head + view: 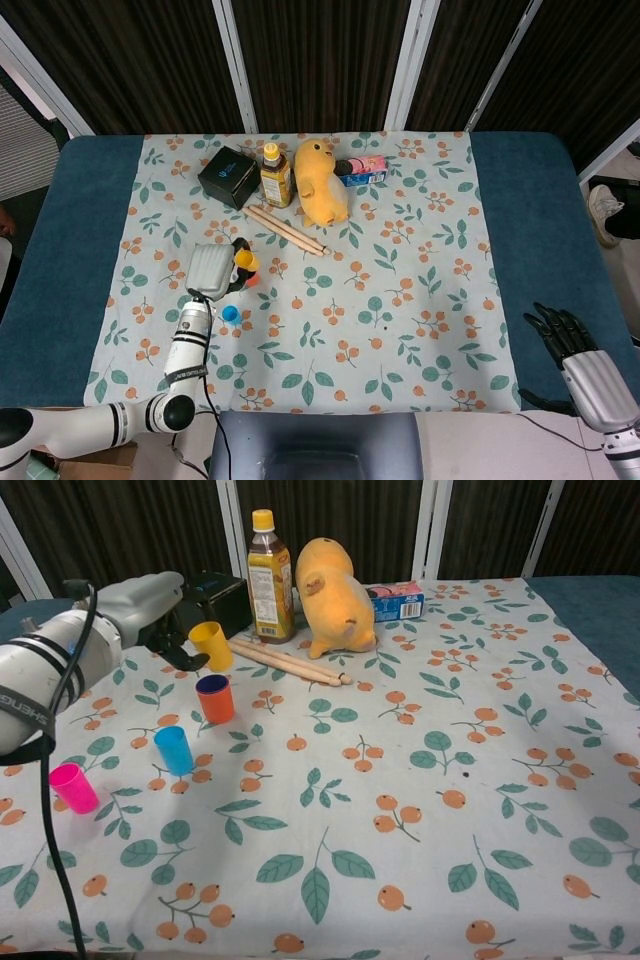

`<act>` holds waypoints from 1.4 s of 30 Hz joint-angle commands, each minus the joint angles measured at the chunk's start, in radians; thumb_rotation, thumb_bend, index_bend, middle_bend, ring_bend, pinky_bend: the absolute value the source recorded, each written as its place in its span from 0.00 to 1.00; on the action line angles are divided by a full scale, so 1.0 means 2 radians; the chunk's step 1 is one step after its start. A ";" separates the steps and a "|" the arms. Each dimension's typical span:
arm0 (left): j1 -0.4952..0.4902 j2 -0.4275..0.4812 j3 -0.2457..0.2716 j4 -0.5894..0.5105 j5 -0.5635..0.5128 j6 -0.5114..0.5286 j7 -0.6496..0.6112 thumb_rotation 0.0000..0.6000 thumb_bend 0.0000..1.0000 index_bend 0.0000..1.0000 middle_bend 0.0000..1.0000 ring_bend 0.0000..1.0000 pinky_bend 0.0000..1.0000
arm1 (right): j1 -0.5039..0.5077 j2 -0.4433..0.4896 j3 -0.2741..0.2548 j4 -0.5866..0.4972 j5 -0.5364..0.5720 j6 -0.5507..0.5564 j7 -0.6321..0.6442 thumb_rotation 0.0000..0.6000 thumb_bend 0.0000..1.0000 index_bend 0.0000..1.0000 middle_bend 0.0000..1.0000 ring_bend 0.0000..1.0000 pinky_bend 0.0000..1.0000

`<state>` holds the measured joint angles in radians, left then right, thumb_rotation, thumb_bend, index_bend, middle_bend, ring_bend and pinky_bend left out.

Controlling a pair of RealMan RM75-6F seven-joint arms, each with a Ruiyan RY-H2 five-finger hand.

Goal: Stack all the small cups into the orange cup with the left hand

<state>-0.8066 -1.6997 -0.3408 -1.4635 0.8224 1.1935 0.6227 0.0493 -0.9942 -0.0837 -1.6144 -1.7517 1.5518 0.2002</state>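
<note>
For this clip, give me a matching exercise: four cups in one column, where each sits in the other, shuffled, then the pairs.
Things
1. yellow cup
2. orange cup
3. blue cup
4. pink cup

Places
A. on the cloth, nearest the left edge of the chest view
B. held off the cloth by the left hand
C. on the cloth just below the held cup, dark inside
D. on the cloth between the orange and pink cups

Pairs: 1-B, 2-C, 3-D, 4-A
</note>
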 commanded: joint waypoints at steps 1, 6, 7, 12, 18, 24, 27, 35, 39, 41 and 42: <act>-0.004 -0.009 0.005 0.019 -0.003 -0.004 0.001 1.00 0.34 0.56 1.00 1.00 1.00 | -0.001 0.002 0.000 0.001 0.000 0.001 0.003 1.00 0.12 0.00 0.00 0.00 0.00; -0.001 -0.014 0.010 0.038 -0.005 -0.013 -0.009 1.00 0.34 0.56 1.00 1.00 1.00 | -0.002 0.003 0.001 0.002 0.001 0.005 0.007 1.00 0.12 0.00 0.00 0.00 0.00; -0.001 -0.016 0.011 0.042 -0.005 -0.013 -0.010 1.00 0.34 0.56 1.00 1.00 1.00 | -0.002 0.003 0.001 0.002 0.001 0.004 0.007 1.00 0.12 0.00 0.00 0.00 0.00; -0.001 -0.024 0.018 0.061 -0.005 -0.026 -0.016 1.00 0.34 0.55 1.00 1.00 1.00 | -0.002 0.003 0.002 0.001 0.002 0.005 0.008 1.00 0.12 0.00 0.00 0.00 0.00; -0.002 -0.029 0.020 0.068 -0.004 -0.030 -0.019 1.00 0.35 0.26 1.00 1.00 1.00 | -0.003 0.004 0.002 0.002 0.003 0.007 0.011 1.00 0.12 0.00 0.00 0.00 0.00; 0.008 -0.020 0.030 0.042 0.016 -0.023 -0.027 1.00 0.34 0.00 1.00 1.00 1.00 | -0.002 0.005 0.002 0.003 0.001 0.006 0.012 1.00 0.12 0.00 0.00 0.00 0.00; 0.016 -0.004 0.041 0.011 0.037 -0.010 -0.026 1.00 0.33 0.00 1.00 1.00 1.00 | -0.002 0.004 0.001 0.002 -0.001 0.005 0.009 1.00 0.12 0.00 0.00 0.00 0.00; 0.057 0.062 0.089 -0.112 0.081 0.013 -0.026 1.00 0.32 0.02 1.00 1.00 1.00 | -0.003 0.001 -0.001 0.002 -0.006 0.005 0.005 1.00 0.12 0.00 0.00 0.00 0.00; 0.075 0.087 0.117 -0.142 0.087 0.010 -0.027 1.00 0.32 0.05 1.00 1.00 1.00 | -0.001 0.000 -0.003 0.001 -0.009 0.000 0.001 1.00 0.12 0.00 0.00 0.00 0.00; 0.081 0.094 0.126 -0.145 0.085 0.007 -0.026 1.00 0.32 0.07 1.00 1.00 1.00 | 0.000 0.000 -0.005 0.000 -0.012 -0.001 -0.001 1.00 0.12 0.00 0.00 0.00 0.00; 0.083 0.096 0.130 -0.144 0.086 0.006 -0.026 1.00 0.32 0.08 1.00 1.00 1.00 | 0.000 0.000 -0.005 0.000 -0.012 0.000 -0.001 1.00 0.12 0.00 0.00 0.00 0.00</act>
<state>-0.6465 -1.5148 -0.0892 -1.7480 0.9912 1.2081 0.5704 0.0484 -0.9943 -0.0934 -1.6138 -1.7757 1.5505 0.1991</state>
